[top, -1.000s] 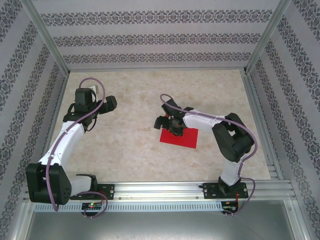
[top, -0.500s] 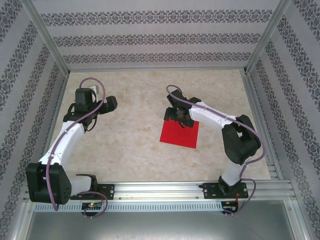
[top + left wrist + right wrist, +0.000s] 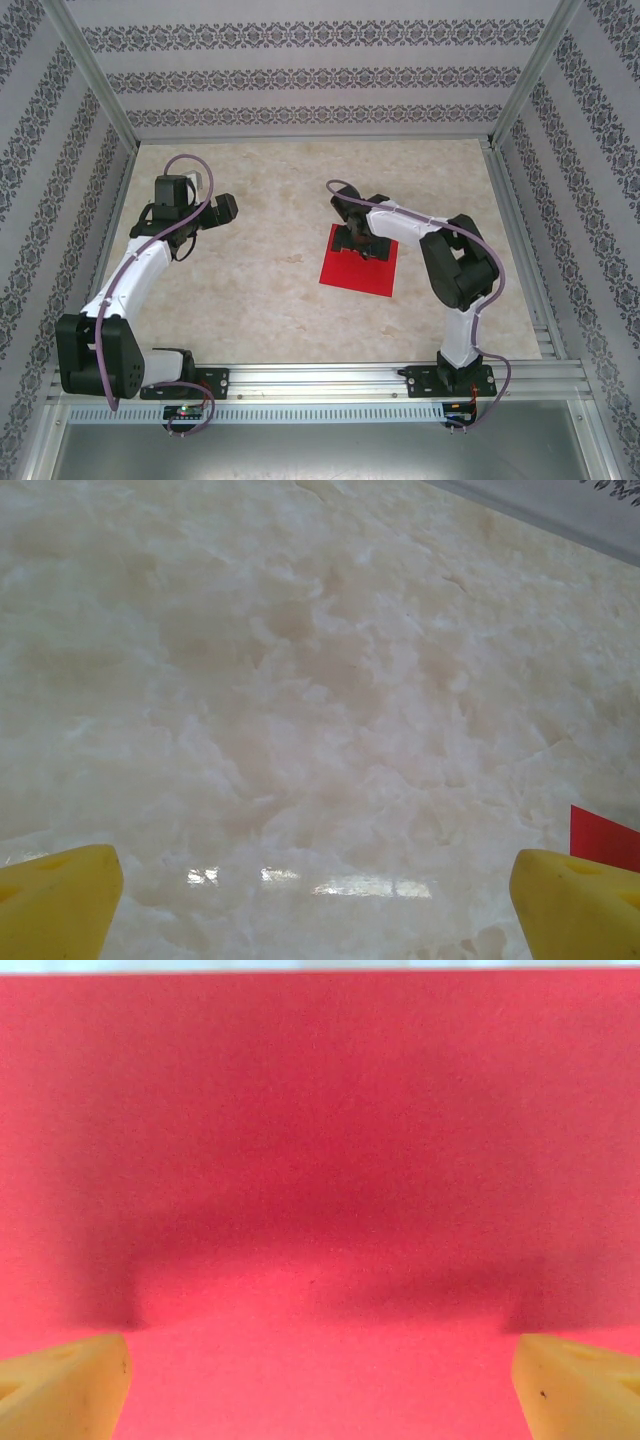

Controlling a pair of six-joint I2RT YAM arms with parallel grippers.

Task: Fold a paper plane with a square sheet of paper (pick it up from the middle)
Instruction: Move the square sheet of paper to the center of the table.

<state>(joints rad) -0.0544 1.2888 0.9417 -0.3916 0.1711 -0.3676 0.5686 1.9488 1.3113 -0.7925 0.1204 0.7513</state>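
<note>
The square sheet of paper (image 3: pixel 357 272) lies flat and red on the marble table, right of centre. My right gripper (image 3: pixel 358 243) hangs open over the sheet's far part. In the right wrist view the sheet (image 3: pixel 320 1160) spreads under the right gripper (image 3: pixel 320 1385), whose yellow fingertips (image 3: pixel 65 1380) stand wide apart with nothing between them. My left gripper (image 3: pixel 226 208) is far to the left of the sheet, open over bare table. In the left wrist view a corner of the sheet (image 3: pixel 605 838) peeks in beside the left gripper (image 3: pixel 320 910).
Patterned walls enclose the marble table (image 3: pixel 260 290) on three sides, with metal posts (image 3: pixel 95 80) at the back corners. A metal rail (image 3: pixel 320 380) carrying both arm bases runs along the near edge.
My right gripper has shifted from the sheet's far left part toward the middle of its far edge. The sheet stays flat. The left arm has barely moved.
</note>
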